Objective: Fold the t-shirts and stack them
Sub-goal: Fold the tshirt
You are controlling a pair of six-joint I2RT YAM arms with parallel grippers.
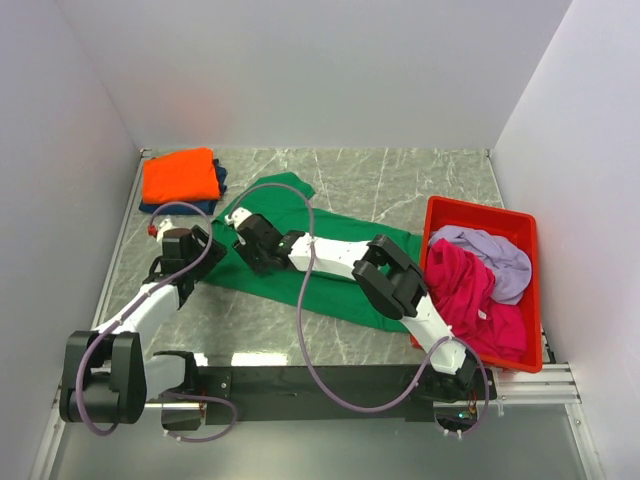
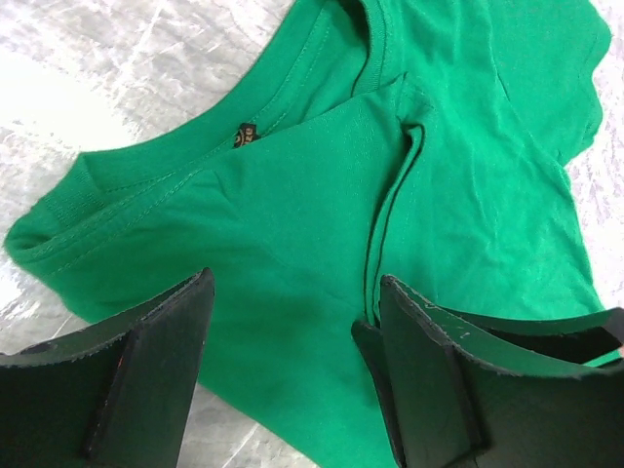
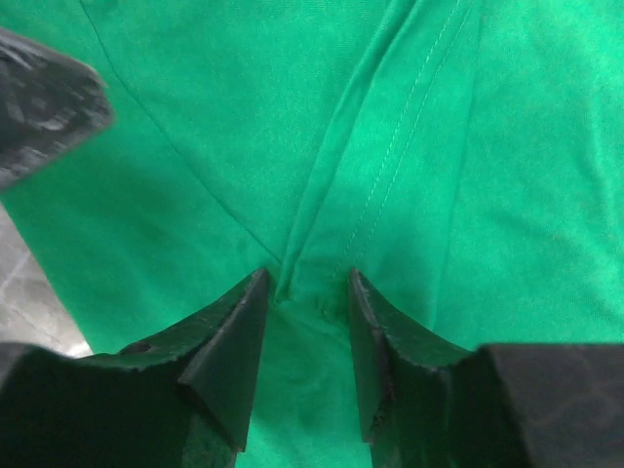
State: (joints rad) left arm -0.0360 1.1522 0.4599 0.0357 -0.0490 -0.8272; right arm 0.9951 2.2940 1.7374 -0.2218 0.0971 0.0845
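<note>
We see a table (image 1: pixel 400 180) of grey, veined, stone-look surface. Across its middle the green shirt (image 1: pixel 285 200) lies spread out, a soft matte knit, rumpled, with a sleeve reaching toward the far left. At the right edge stands a red bin (image 1: pixel 480 208), a rectangle of glossy plastic. It holds the magenta shirt (image 1: pixel 470 290) in a loose heap, with the lilac shirt (image 1: pixel 495 255) crumpled at the far end and touching it. In the far left corner the orange shirt (image 1: pixel 180 177) sits folded into a neat block on top of the navy shirt (image 1: pixel 218 180), whose edge shows along the right and near sides.

The left gripper (image 2: pixel 292 292) hangs over the green shirt near its ribbed collar, its flat black fingers spread wide with nothing between them. The right gripper (image 3: pixel 307 283) has its wedge-shaped fingers closing on a raised, stitched ridge of the green cloth, not yet pinching it. A small dark label (image 2: pixel 244 134) sits inside the collar.
</note>
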